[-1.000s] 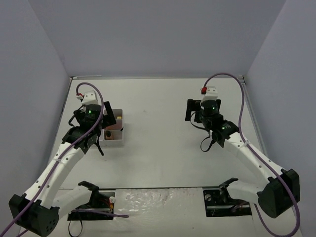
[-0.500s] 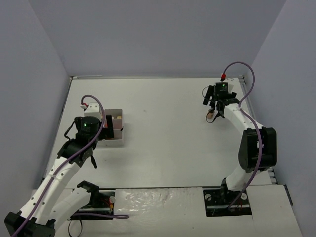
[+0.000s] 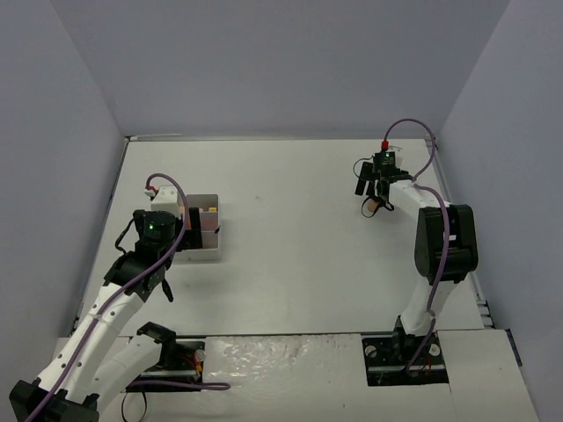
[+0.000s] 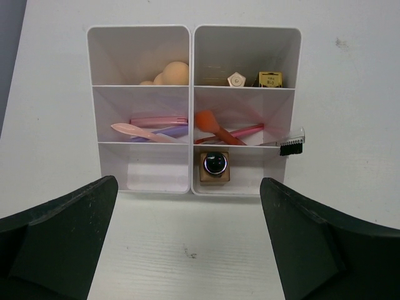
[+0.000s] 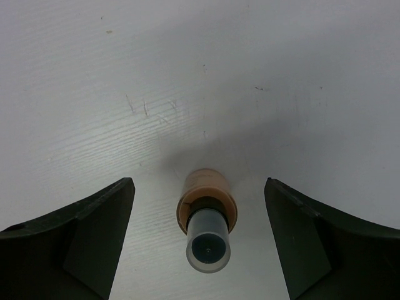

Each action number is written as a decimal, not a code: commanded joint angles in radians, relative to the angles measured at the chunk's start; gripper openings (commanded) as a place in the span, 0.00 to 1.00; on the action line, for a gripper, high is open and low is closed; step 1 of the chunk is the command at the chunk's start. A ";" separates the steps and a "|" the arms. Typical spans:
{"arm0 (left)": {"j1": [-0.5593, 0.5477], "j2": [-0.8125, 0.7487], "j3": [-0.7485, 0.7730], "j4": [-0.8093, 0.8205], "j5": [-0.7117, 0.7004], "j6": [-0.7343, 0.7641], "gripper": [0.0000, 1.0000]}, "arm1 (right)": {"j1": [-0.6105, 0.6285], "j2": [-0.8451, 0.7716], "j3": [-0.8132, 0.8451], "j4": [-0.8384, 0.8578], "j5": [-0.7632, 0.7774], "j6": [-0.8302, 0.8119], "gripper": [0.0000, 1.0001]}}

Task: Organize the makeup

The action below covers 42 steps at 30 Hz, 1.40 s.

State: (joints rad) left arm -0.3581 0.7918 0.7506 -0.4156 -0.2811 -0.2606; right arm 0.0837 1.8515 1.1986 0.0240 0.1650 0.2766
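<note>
Bright, even light from overhead fills the top view: the white table [image 3: 290,264] comes close to washing out, the walls [image 3: 70,105] take a cool lilac cast, and the arms throw only faint, soft-edged shadows close beneath them. A crinkled glossy strip [image 3: 281,353] at the near edge catches patchy glare. In the left wrist view the organizer [image 4: 190,81] is sharp, its compartments softly shaded along their far walls; a small glint sits on the cap of the tan bottle [image 4: 215,167], and the left fingers [image 4: 56,244] are near-black and slightly soft. In the right wrist view a broad, diffuse shadow spreads across the table beyond the bottle [image 5: 207,215], while the right fingers [image 5: 69,244] show hardly any detail.
</note>
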 commanded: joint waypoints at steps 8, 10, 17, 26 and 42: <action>0.022 0.003 0.027 0.070 0.007 0.012 0.97 | -0.010 -0.005 -0.023 0.073 -0.029 -0.043 0.63; 0.022 0.001 0.027 0.070 0.008 0.011 0.97 | -0.010 -0.012 -0.036 0.074 -0.030 -0.043 0.59; 0.024 0.000 0.027 0.070 0.010 0.012 0.97 | -0.007 -0.053 -0.071 0.079 -0.030 -0.051 0.28; 0.034 -0.004 0.027 0.078 0.016 0.012 0.97 | 0.107 -0.162 -0.127 0.090 -0.104 -0.077 0.01; 0.041 -0.040 0.003 0.112 0.096 0.012 0.97 | 0.702 -0.236 -0.172 0.114 -0.366 -0.326 0.00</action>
State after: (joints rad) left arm -0.3256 0.7780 0.7392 -0.3836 -0.2091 -0.2607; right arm 0.7237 1.6398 1.0265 0.1019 -0.1394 0.0256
